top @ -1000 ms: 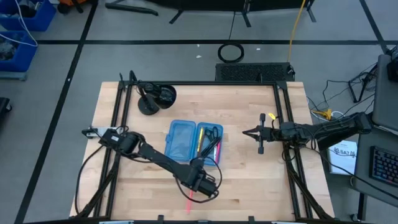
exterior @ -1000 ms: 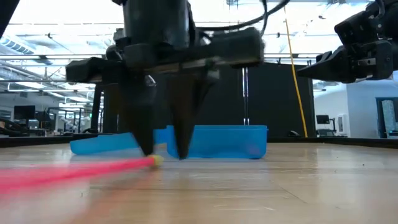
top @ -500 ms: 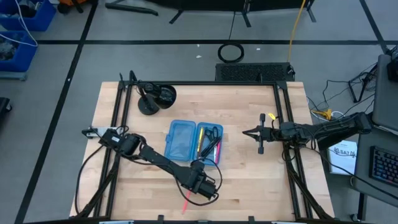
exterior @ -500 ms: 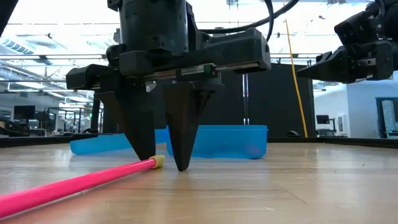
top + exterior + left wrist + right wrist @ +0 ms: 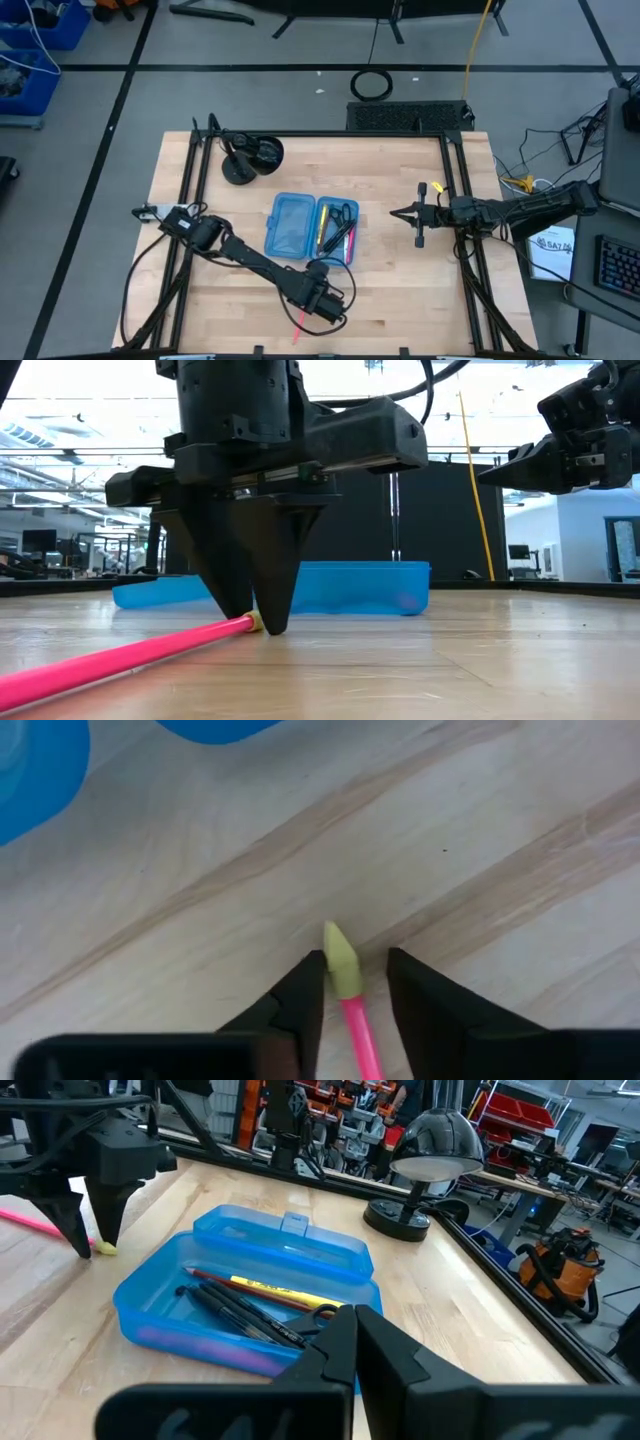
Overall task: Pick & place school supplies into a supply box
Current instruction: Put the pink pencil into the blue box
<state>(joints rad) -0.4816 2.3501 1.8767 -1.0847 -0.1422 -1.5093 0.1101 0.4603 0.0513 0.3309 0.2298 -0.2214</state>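
A pink pen [image 5: 110, 660] with a pale yellow tip [image 5: 340, 960] lies flat on the wood near the table's near edge [image 5: 299, 322]. My left gripper [image 5: 258, 625] stands over that tip, pointing down with its fingertips at the table. It is narrowly open, one finger on each side of the tip [image 5: 355, 965]. The translucent blue supply box [image 5: 310, 227] lies open behind it, holding pens, a pencil and black-handled scissors [image 5: 250, 1302] in its right half. My right gripper [image 5: 355, 1320] is shut and hovers over the table's right side [image 5: 405, 213]. My left gripper comes at the pen's yellow tip [image 5: 338, 952] from above, fingers across the pen. One finger [image 5: 308, 990] lies against the tip's side. The other finger [image 5: 405, 985] stands a small gap away. The pen rests on the table along its whole length.
A black round object on a stand [image 5: 250, 155] sits at the far left of the table. Black frame rails [image 5: 190, 220] run along the left and right sides. Bare wood [image 5: 400, 290] lies to the right of the pen and near the front edge.
My left gripper has shifted slightly toward the near edge. Its finger gap has narrowed around the pen's yellow tip. The pen has turned a little on the table and now lies still.
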